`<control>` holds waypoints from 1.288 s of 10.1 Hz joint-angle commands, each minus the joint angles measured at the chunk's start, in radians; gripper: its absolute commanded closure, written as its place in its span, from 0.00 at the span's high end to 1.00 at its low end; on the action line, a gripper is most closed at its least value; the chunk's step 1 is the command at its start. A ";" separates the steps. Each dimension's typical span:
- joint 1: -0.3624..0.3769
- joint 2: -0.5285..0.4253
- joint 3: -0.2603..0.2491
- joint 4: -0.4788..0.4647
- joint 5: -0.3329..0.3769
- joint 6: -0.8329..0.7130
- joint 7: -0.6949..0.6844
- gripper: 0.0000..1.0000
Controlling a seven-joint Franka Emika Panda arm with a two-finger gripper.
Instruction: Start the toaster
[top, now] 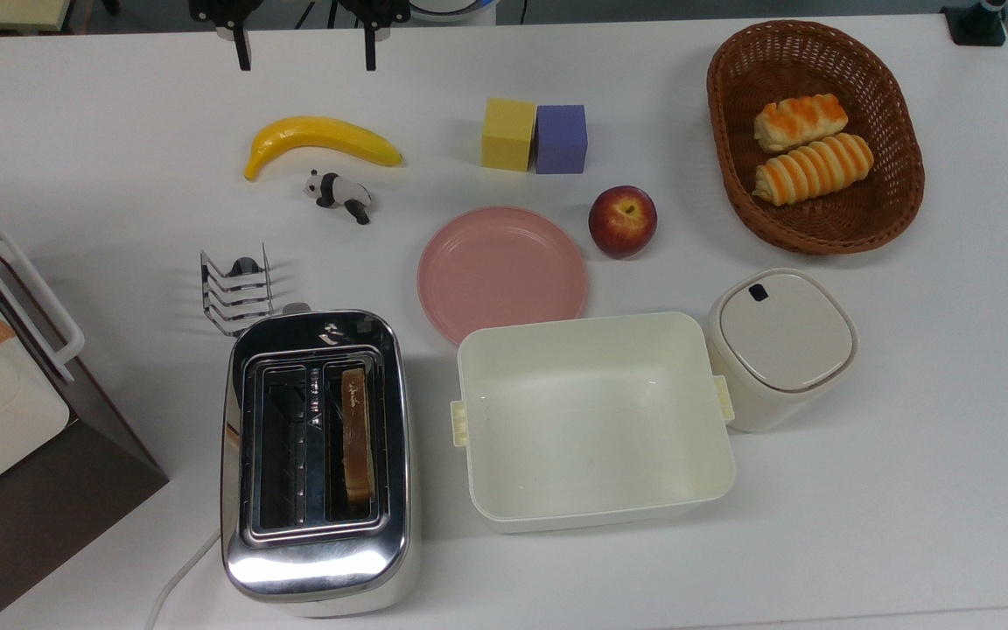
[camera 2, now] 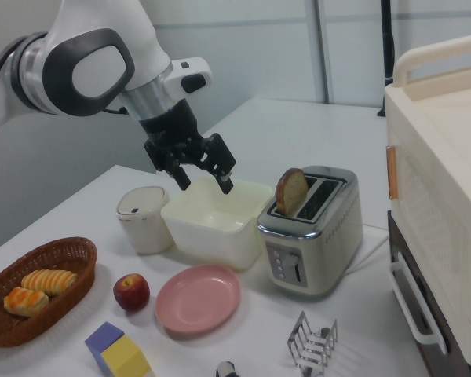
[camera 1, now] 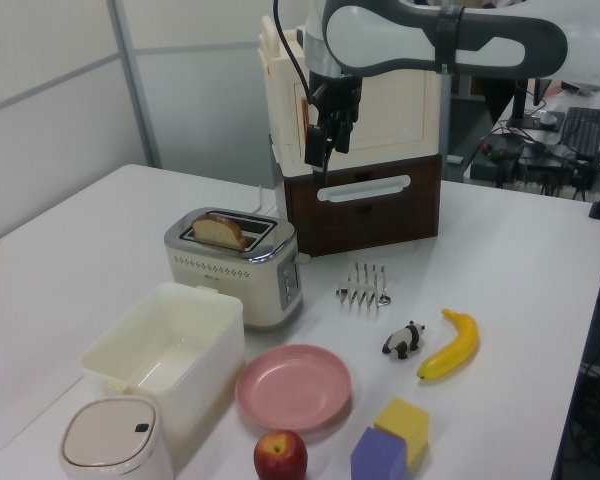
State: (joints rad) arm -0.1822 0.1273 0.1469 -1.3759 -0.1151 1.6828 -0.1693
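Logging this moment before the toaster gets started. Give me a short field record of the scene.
toaster: chrome, one bread slice standing up out of a slot
gripper: open, in the air, touching nothing
toast rack: empty, beside the toaster
plate: pink, empty
tub: cream, empty
basket: two bread rolls

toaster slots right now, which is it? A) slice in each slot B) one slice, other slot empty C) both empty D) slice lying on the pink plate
B: the top view shows one bread slice standing in the slot on the top view's right of the toaster, the other slot dark and empty; the pink plate is bare.
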 commanded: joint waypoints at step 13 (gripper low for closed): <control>0.003 -0.031 -0.029 -0.061 0.028 0.060 -0.072 0.19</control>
State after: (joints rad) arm -0.1821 0.1248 0.1287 -1.3946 -0.1019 1.7099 -0.2258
